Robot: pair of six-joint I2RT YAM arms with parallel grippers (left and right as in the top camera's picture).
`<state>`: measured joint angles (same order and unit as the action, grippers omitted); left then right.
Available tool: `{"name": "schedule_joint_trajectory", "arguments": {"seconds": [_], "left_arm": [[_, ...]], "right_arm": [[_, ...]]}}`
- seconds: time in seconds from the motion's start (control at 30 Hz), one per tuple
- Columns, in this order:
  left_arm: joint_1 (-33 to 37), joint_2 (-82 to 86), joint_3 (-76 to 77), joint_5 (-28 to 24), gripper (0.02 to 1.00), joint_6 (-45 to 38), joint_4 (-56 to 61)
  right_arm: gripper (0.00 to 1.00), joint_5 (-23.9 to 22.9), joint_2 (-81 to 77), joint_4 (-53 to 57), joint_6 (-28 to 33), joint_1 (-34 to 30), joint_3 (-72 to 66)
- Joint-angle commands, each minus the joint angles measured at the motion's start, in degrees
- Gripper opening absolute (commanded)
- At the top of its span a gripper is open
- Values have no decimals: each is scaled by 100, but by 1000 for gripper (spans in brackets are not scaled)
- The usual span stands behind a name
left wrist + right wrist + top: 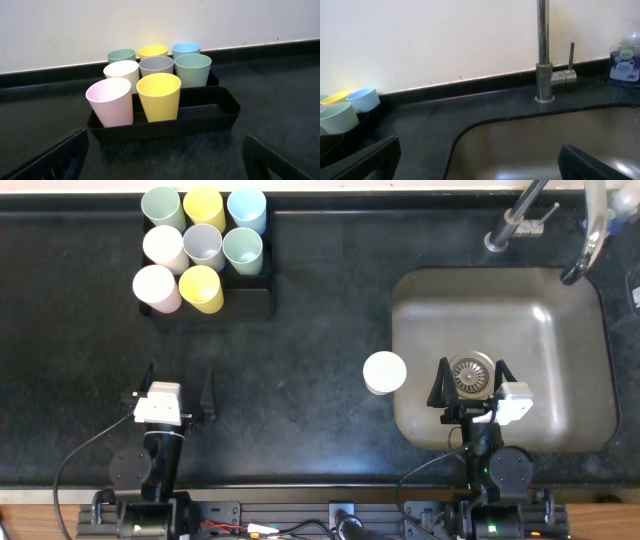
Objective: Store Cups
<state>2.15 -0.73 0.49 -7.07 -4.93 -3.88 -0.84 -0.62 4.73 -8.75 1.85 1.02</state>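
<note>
A black counter spans the scene, with a steel sink set into its right half and a faucet standing behind the sink's far rim. At the counter's far left, close to the wall, sits a black tray holding eight cups, mouths up, in three rows. Left to right in the top view, the far row is a sage cup, a yellow cup and a blue cup. The middle row is a white cup, a grey cup and a green cup. The near row has a pink cup and a second yellow cup, with bare tray floor to their right. The left gripper is over the counter on the near side of the tray, well apart from it and facing it, its jaws spread wide with nothing between them. The right gripper is over the sink's near left part, by the drain, its jaws likewise wide apart and holding nothing. A loose cup, white, stands on the counter just beside the sink's left rim, near the right gripper but apart from it; whether its mouth faces up or down I cannot tell. A blue bottle stands behind the sink to the faucet's right.
</note>
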Motion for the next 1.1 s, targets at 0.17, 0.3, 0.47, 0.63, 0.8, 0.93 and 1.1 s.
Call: {"name": "schedule_joint_trajectory", "arguments": {"seconds": [0.17, 0.3, 0.47, 0.63, 0.8, 0.93, 1.1], "left_arm": [[35, 61, -2, 72, 998, -125, -37], [35, 61, -2, 72, 998, -125, -35], [35, 61, -2, 72, 998, -125, -37], [35, 61, -2, 72, 998, -125, -37], [35, 61, -2, 72, 998, -127, -37], [35, 61, -2, 72, 996, -127, -37], [35, 61, -2, 72, 998, -127, -37]], "right_arm": [[998, 522, -297, 1126, -26, -33, 1165], [998, 525, -1668, 2830, 0, -33, 2957], [998, 525, -3943, 4389, 24, 11, 5077], [996, 527, -5748, 5744, 345, 498, 6336], [998, 525, -6883, 5980, 734, 1038, 6461], [998, 525, -7434, 5980, 1300, 1132, 6461], [996, 529, -7820, 6015, 1672, 1126, 6461]]}}
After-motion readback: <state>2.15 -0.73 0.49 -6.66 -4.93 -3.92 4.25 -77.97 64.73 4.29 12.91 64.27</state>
